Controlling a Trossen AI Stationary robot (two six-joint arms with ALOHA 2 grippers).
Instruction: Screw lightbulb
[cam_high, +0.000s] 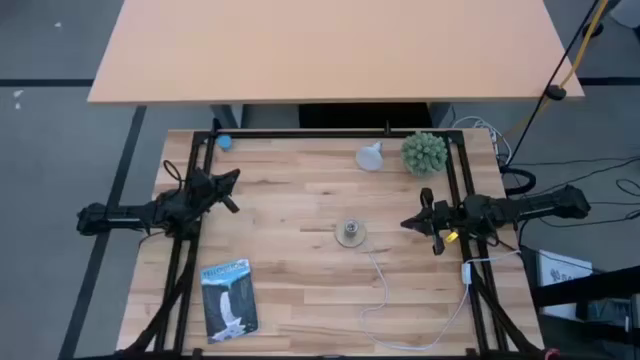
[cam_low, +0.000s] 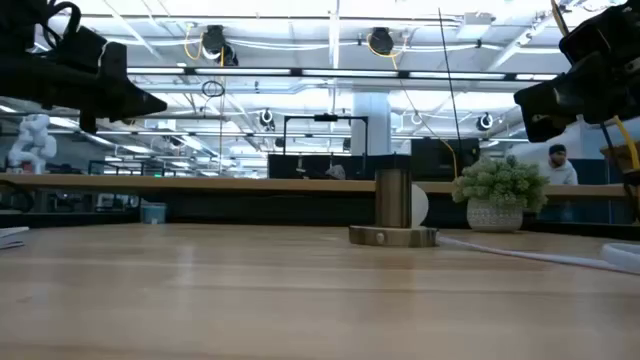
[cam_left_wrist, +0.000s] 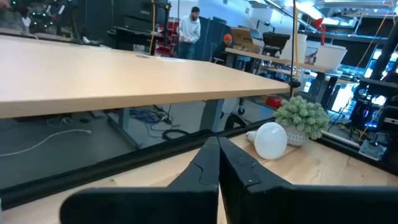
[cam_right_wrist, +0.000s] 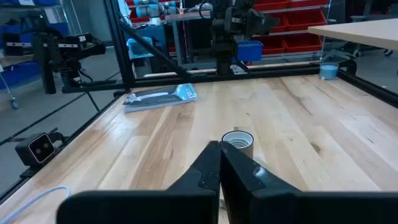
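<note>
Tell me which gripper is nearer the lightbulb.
Right. The right gripper sits a short way from the lightbulb, toward the table's right side; the left gripper is farther off on the left.

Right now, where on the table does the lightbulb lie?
In the high view the lightbulb lies on its side near the table's far edge, right of centre, just left of the green spiky plant and well beyond the metal socket.
</note>
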